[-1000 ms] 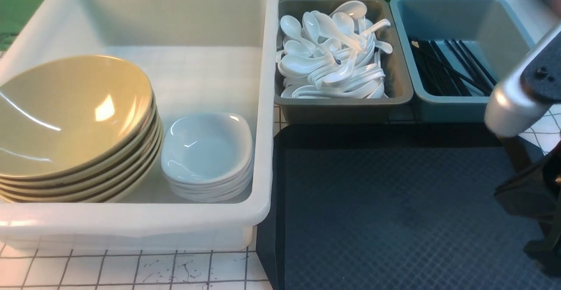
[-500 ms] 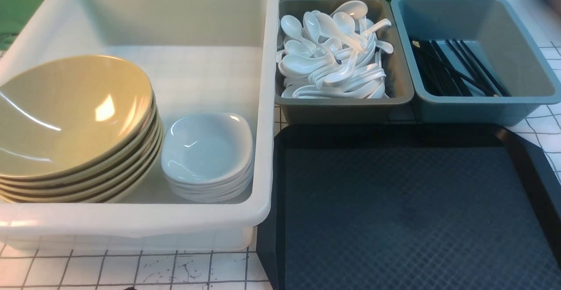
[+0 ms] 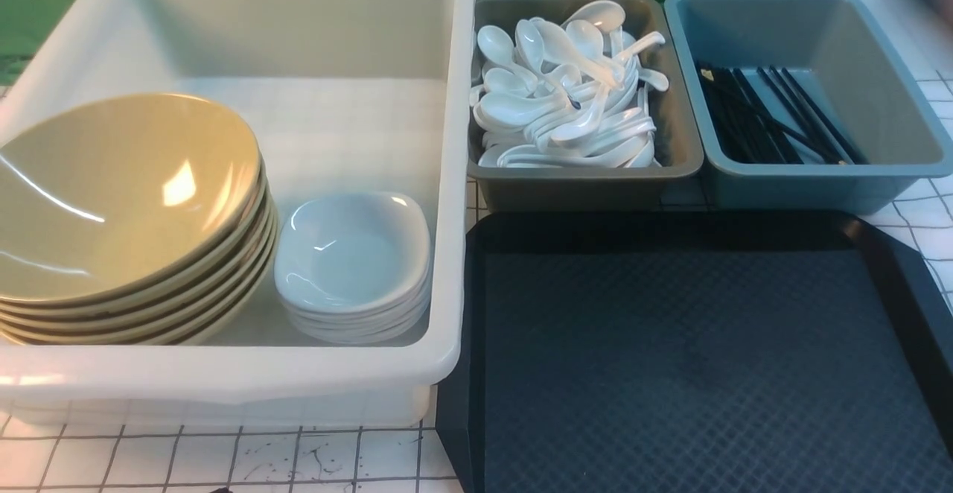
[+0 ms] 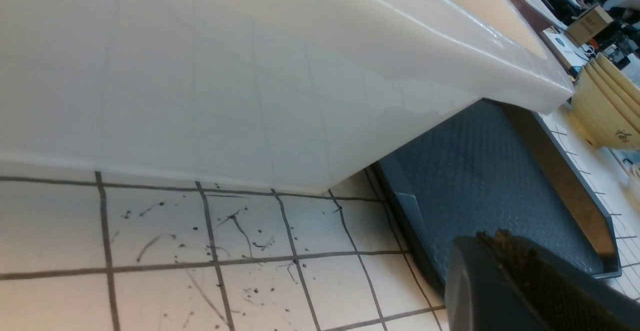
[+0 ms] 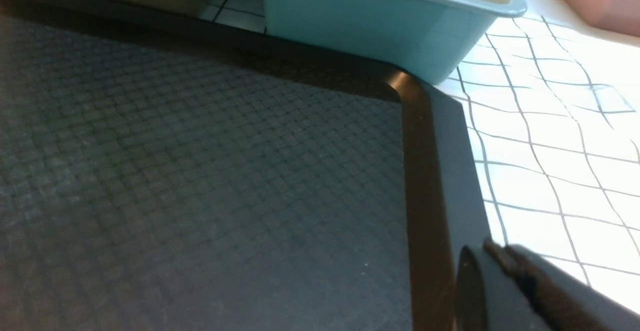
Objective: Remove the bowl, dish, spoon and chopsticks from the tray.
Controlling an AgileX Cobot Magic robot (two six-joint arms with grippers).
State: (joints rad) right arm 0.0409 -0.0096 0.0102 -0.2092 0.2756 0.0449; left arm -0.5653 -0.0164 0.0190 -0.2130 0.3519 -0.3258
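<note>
The black tray (image 3: pixel 692 374) lies bare at the front right, with nothing on it. The top olive-yellow bowl (image 3: pixel 112 188) sits on a stack in the white tub (image 3: pixel 454 180), beside a stack of small white dishes (image 3: pixel 350 255). A spoon with a dark blue mark (image 3: pixel 572 103) lies on the spoon pile in the grey tub (image 3: pixel 677 106). Black chopsticks (image 3: pixel 774 117) lie in the blue tub (image 3: pixel 878 83). Neither gripper shows in the front view. My left gripper (image 4: pixel 495 236) is shut and empty, low over the tiles by the tray's near corner (image 4: pixel 475 181). My right gripper (image 5: pixel 492 248) is shut and empty beside the tray's rim (image 5: pixel 430 171).
The white tub's wall (image 4: pixel 250 71) stands close in front of the left gripper. The blue tub (image 5: pixel 375 26) stands just beyond the tray's far corner. Another stack of yellowish bowls (image 4: pixel 610 111) sits past the tray's far side. White gridded tabletop surrounds everything.
One second ago my right arm stood over the tray's right edge in the front view; it has since drawn out of that view. Nothing else has moved.
</note>
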